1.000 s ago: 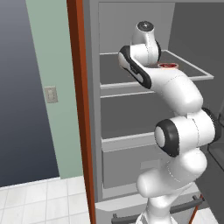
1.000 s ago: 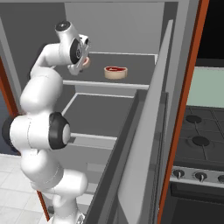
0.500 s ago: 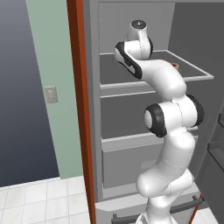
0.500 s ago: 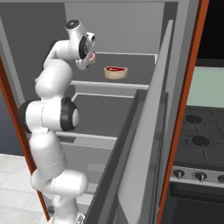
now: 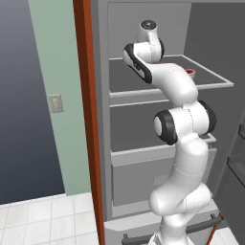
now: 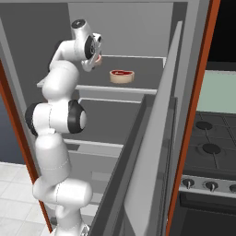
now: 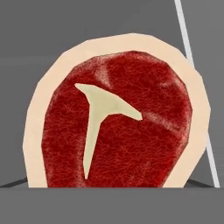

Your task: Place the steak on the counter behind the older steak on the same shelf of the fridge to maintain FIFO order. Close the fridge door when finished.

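My gripper [image 6: 97,58] is shut on the steak [image 7: 113,118], a red round with a pale fat rim and a T-shaped bone. It is held above the left part of the fridge's top shelf [image 6: 147,69]. The steak fills most of the hand view. The older steak [image 6: 122,76] lies flat on the same shelf, to the right of my hand and apart from it. Past the arm, near the shelf's front edge, the older steak [image 5: 190,72] shows again. The fridge door [image 6: 152,152] stands wide open. The counter is out of view.
A lower shelf [image 5: 143,129] and the wide bottom drawer [image 5: 134,177] sit below my arm. The open door's racks [image 5: 238,158] are at the right. A stove [image 6: 207,147] stands beyond the door. A reddish-brown cabinet edge [image 5: 86,119] borders the fridge's left side.
The arm has straightened upward, with the elbow now stacked under the hand. The hand has carried the steak further in over the top shelf. The older steak has not moved.
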